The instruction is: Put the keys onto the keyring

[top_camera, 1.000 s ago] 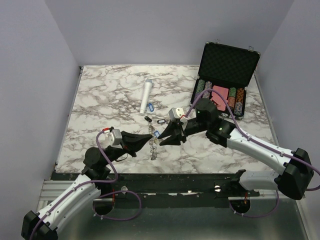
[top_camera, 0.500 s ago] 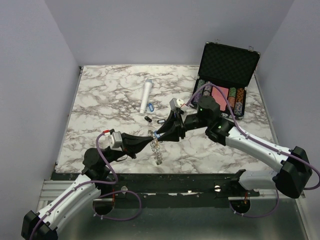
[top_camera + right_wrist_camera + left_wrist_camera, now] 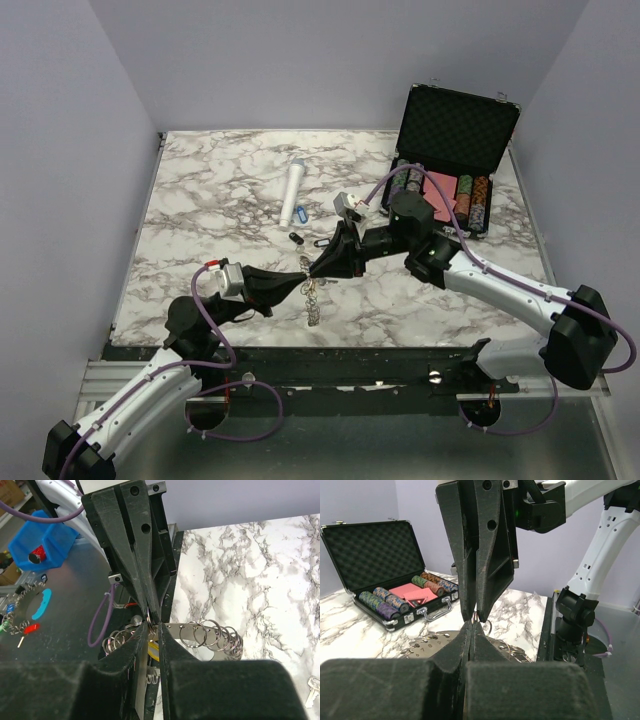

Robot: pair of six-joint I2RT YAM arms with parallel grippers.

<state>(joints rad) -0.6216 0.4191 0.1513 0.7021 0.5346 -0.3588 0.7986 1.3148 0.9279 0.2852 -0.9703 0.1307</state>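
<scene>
Left gripper (image 3: 299,279) and right gripper (image 3: 321,268) meet tip to tip above the near middle of the marble table (image 3: 200,190). The left one's fingers are pressed flat together on the keyring (image 3: 313,303), which hangs from their tips and dangles towards the tabletop. In the right wrist view its flat silvery band and fringe of small wire loops run out to the right of the meeting point. The right gripper's fingers are drawn in to a thin slit, closing on the keyring, from which hangs a yellow-tagged key (image 3: 155,650); its metal part is too hidden to make out. Three loose keys lie further back on the table, well apart from the ring: a blue-tagged key (image 3: 303,213) just beside the white cylinder (image 3: 292,193), a black-tagged key (image 3: 296,237) and a dark-tagged key (image 3: 322,241). An open chip case (image 3: 455,125) stands at the far right corner
</scene>
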